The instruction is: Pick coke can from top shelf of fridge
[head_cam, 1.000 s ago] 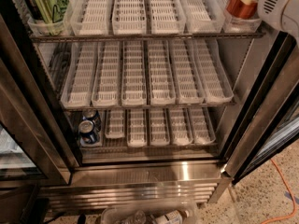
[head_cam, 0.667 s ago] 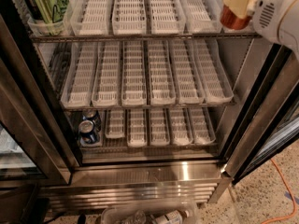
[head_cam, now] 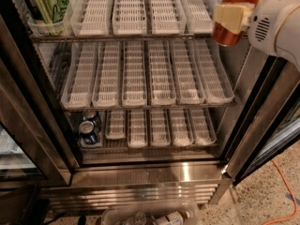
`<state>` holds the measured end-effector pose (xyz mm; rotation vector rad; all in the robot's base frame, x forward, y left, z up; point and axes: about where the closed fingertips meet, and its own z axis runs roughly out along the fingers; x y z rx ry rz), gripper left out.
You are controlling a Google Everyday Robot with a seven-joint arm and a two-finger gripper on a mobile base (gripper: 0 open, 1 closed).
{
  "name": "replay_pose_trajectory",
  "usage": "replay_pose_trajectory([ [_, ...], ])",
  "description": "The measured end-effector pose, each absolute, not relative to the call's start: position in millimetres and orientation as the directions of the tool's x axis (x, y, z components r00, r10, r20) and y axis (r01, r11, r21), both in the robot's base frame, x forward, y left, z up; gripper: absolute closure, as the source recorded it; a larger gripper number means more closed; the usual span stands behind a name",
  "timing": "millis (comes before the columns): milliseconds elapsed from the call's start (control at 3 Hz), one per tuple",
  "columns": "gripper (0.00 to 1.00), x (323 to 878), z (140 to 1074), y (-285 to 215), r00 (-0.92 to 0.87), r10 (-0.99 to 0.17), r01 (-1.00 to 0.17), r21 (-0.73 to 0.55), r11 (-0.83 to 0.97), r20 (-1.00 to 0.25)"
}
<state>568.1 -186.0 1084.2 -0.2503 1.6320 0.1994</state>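
My gripper [head_cam: 236,17] is at the top right of the camera view, shut on the red coke can [head_cam: 226,35]. A cream finger pad [head_cam: 231,16] presses across the can's front. The can is tilted slightly, and its base hangs at the front right end of the top shelf [head_cam: 140,35], a wire rack with white slotted lanes. The can's top is cut off by the frame edge. The fridge [head_cam: 150,175] stands open, with three racks above a stainless base. My white arm [head_cam: 276,25] reaches in from the right.
A green can [head_cam: 44,3] stands at the top shelf's left end. Two small dark-blue cans [head_cam: 89,125] sit at the bottom rack's left. The open door's dark frame [head_cam: 262,125] slants at the right. A clear bin with bottles [head_cam: 154,217] and an orange cable [head_cam: 286,191] lie on the floor.
My gripper, holding the coke can, has moved a little left and down from the top right corner. More of the white arm shows now. Nothing else has moved.
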Motion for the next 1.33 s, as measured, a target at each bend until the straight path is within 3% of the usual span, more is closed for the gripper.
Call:
replay_pose_trajectory([
  [667,1.0,565.2,1068.2,-173.1,-0.103,-0.048,-0.323,-0.012,0.946,-0.994],
  [1333,1.0,538.6,1015.6,-101.2,-0.233,-0.122,-0.546,0.026,0.837,-0.965],
])
